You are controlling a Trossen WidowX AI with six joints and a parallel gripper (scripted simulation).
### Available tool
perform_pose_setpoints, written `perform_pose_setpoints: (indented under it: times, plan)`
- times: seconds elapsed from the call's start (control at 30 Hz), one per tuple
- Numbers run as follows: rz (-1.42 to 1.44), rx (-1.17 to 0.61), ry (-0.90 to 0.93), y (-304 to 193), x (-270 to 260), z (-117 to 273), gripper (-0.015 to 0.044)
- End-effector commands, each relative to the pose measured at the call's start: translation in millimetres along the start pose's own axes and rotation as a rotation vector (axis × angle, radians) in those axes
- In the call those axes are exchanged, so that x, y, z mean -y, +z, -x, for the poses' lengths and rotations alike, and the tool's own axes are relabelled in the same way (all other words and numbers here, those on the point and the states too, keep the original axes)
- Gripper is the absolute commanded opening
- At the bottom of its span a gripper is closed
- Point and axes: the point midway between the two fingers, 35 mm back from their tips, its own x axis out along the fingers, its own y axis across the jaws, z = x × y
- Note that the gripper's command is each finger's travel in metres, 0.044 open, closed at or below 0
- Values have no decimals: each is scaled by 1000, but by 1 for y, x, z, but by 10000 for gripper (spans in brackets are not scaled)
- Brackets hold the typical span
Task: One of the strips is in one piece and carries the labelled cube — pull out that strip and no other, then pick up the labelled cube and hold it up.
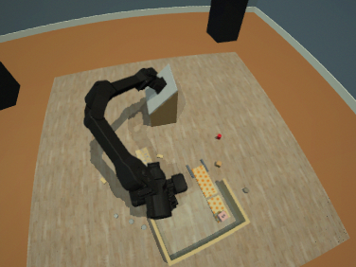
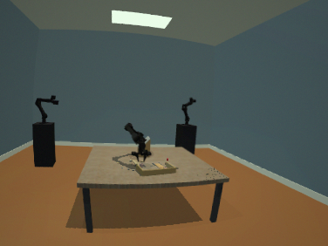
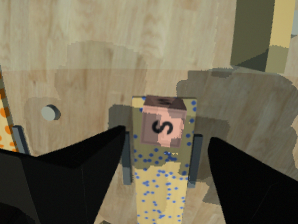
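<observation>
A pink cube (image 3: 162, 125) marked S sits on the far end of the blue-dotted strip (image 3: 160, 197) (image 1: 142, 153), between two low grey rails (image 3: 127, 160) (image 3: 195, 161). My gripper (image 3: 168, 134) (image 2: 140, 159) is partly open, with one fingertip on each side of the cube and rails and a gap to both. Its height above them cannot be told. The arm hides most of this strip in the top view. An orange-dotted strip (image 1: 203, 178) lies to the right there, with a seam or break across it. It carries another pink labelled cube (image 1: 222, 216); its mark is too small to read.
A low wooden wall (image 1: 239, 205) (image 3: 280, 40) surrounds the strips' far ends on three sides. A red cube (image 1: 219, 136), a brown block (image 1: 218, 164) and a grey piece (image 1: 245, 190) lie to the right. A small round grey piece (image 3: 49, 113) lies between the strips.
</observation>
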Motion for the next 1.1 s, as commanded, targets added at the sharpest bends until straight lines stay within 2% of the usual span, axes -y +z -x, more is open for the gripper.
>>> perform_pose_setpoints:
  times: [0.0, 0.9, 1.03, 1.07]
  plan:
    - [9, -8, -2, -1, -2, -9, 250]
    - [10, -8, -5, -2, -2, -43, 250]
    - [3, -5, -5, -1, -1, -41, 145]
    - [3, -5, -5, -1, -1, -41, 138]
